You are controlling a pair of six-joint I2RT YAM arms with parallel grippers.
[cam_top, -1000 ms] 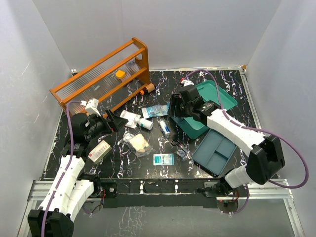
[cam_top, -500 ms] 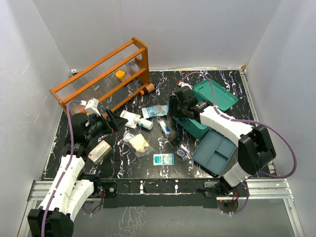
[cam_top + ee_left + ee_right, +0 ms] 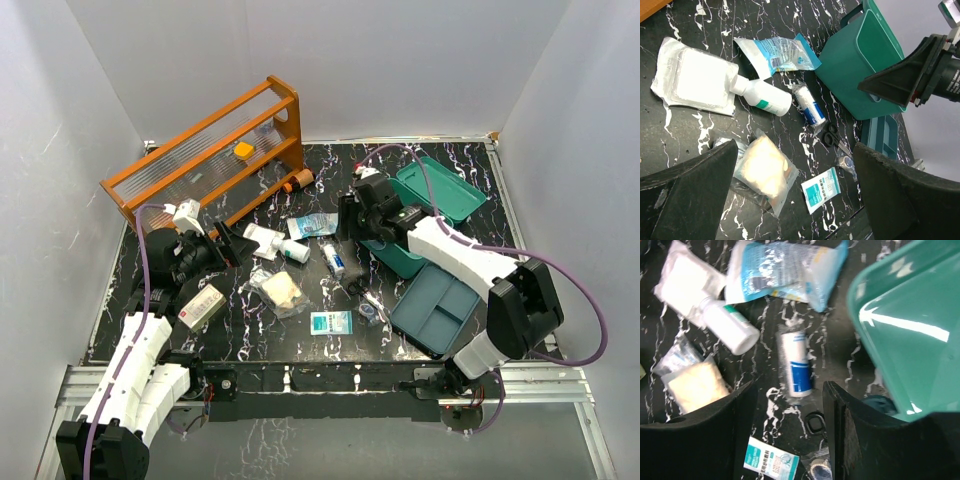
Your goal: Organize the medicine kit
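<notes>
The teal medicine kit [image 3: 410, 255] stands open right of centre, its lid [image 3: 447, 190] tipped back; the box's inside [image 3: 910, 340] looks bare where it shows. My right gripper [image 3: 348, 226] hovers open at the kit's left corner. Below and between its fingers [image 3: 790, 435] lie a bandage roll [image 3: 795, 365] and scissors [image 3: 815, 422], untouched. My left gripper [image 3: 238, 245] is wide open above the left side of the table, nothing between its fingers [image 3: 795, 195]. Under it lie a cotton bag [image 3: 762, 170] and a teal sachet [image 3: 822, 185].
Loose on the black marbled table: a white bottle [image 3: 293, 250], a blue packet [image 3: 313, 225], a gauze packet [image 3: 695, 80], a red-and-white box [image 3: 202, 305]. An orange rack [image 3: 210, 150] stands back left. A blue-grey divided tray [image 3: 435, 308] lies front right.
My right gripper has come down a little, still at the kit's left corner. The left arm has not moved.
</notes>
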